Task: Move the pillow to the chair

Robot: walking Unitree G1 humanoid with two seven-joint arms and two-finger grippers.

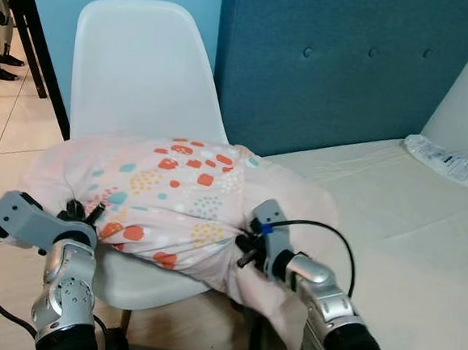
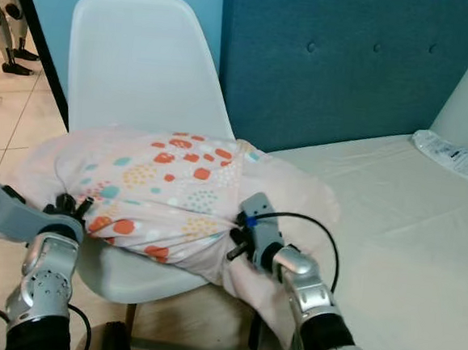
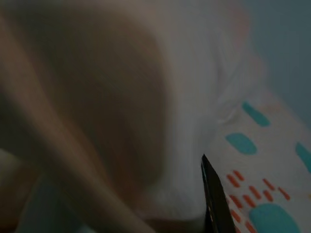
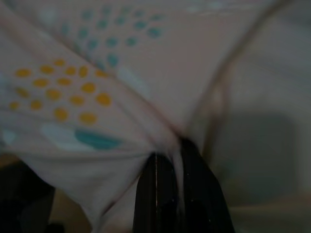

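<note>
A pale pink pillow (image 1: 176, 195) printed with orange, teal and yellow dots lies across the seat of a white plastic chair (image 1: 145, 63). Its right end hangs off the seat toward the bed. My right gripper (image 1: 245, 245) is at the pillow's lower right edge, shut on a fold of its fabric. In the right wrist view the cloth is pinched between the two black fingers (image 4: 148, 194). My left gripper (image 1: 84, 210) presses against the pillow's left end at the seat's front corner. The left wrist view is close up on the pillow (image 3: 262, 160).
A bed (image 1: 401, 220) with a cream sheet runs along the right, touching the chair, with a blue padded headboard (image 1: 348, 62) behind. A clear plastic bag (image 1: 450, 160) lies at the bed's far end. Tiled floor (image 1: 1, 140) and a black post (image 1: 34, 38) are to the left.
</note>
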